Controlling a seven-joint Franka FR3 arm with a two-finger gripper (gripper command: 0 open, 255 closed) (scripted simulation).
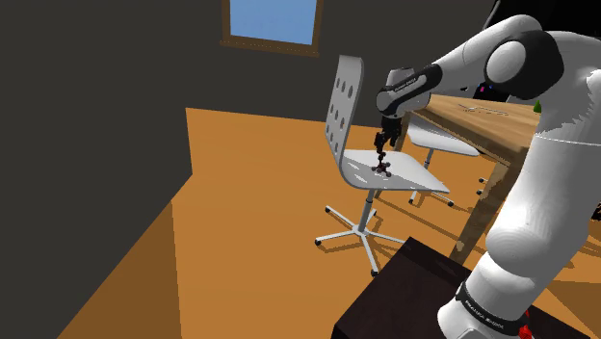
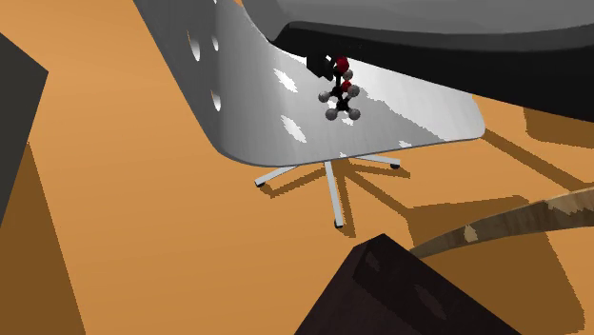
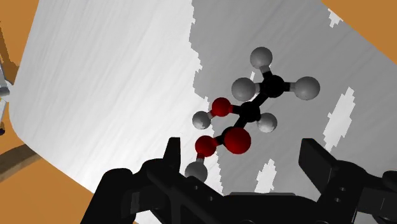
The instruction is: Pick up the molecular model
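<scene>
The molecular model [image 3: 251, 111] is a cluster of black, red and grey balls joined by sticks. It stands on the white seat [image 1: 409, 173] of a swivel chair. My black gripper [image 1: 385, 138] hangs directly over it, pointing down. In the wrist view the gripper [image 3: 245, 162] is open. Its fingers [image 3: 173, 160] stand apart on either side of the model's near end, where the red balls are, and I see no contact with them. In the second exterior view the model [image 2: 341, 97] sits just below the gripper [image 2: 326, 63], over the seat [image 2: 419, 109].
The chair's perforated white backrest [image 1: 342, 101] rises at the shoulder view's left of the gripper. Its star base [image 1: 358, 231] stands on the orange floor. A wooden table [image 1: 482, 120] and a second white chair [image 1: 443, 146] lie behind the arm. The dark stand [image 1: 409, 294] is at lower right.
</scene>
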